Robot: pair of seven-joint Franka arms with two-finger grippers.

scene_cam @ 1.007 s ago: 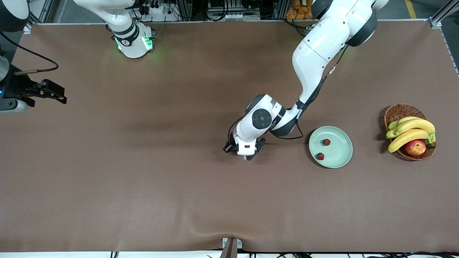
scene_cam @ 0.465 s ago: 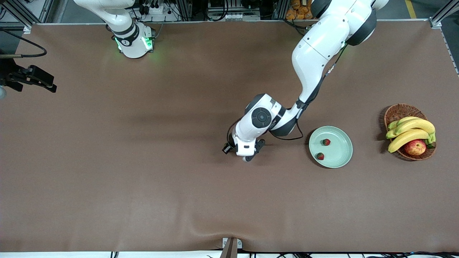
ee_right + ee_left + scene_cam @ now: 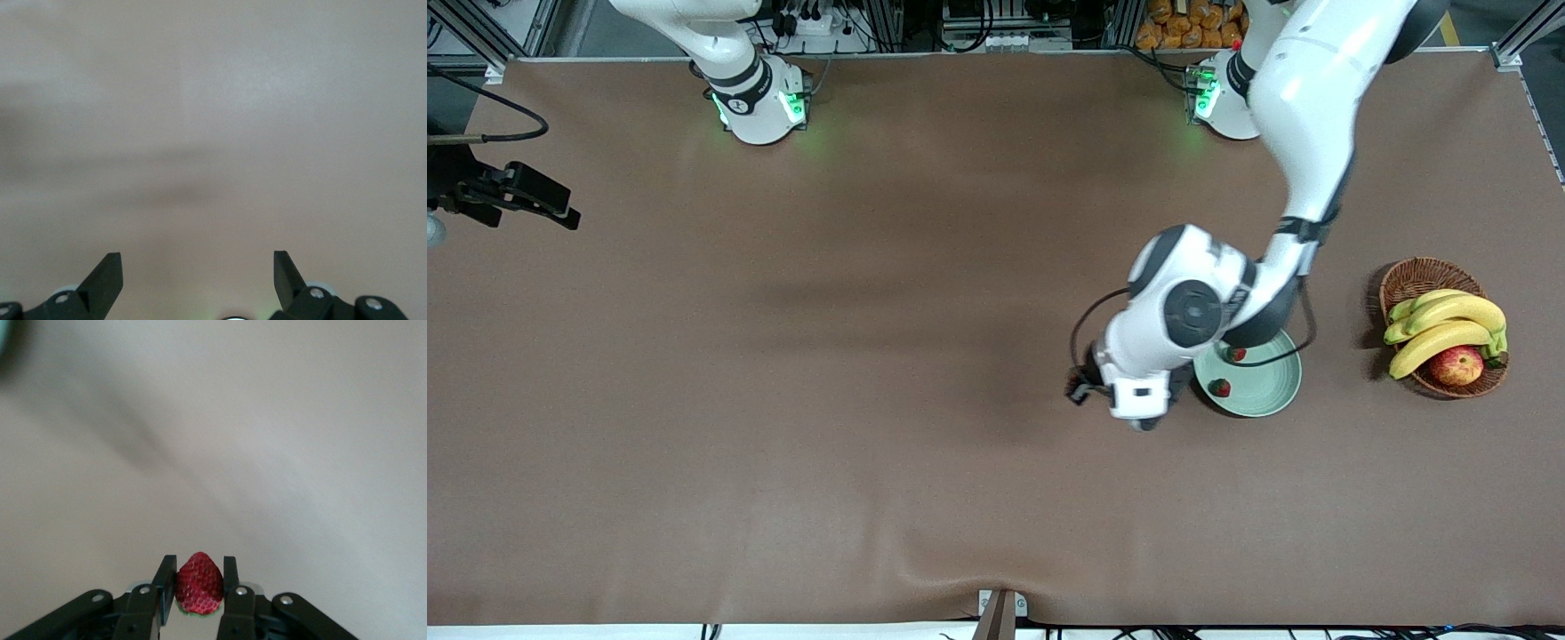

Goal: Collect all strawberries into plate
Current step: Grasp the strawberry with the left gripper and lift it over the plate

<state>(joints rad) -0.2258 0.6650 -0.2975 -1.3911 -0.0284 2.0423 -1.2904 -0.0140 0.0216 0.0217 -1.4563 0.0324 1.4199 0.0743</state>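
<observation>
We see the left arm bent over the brown table, its left gripper [image 3: 199, 587] clamping a small red strawberry [image 3: 198, 582], apparently just beside the pale mint-green round plate [image 3: 1267, 400], which holds two more strawberries [image 3: 1220, 388]. The right gripper [image 3: 198, 273] waits, jaws spread.

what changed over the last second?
Left gripper, shut on the third strawberry, swung from mid-table toward the plate and now hangs beside its rim. Right gripper barely moved at its end of the table, open. The plate, its two strawberries and the basket stayed put.
</observation>
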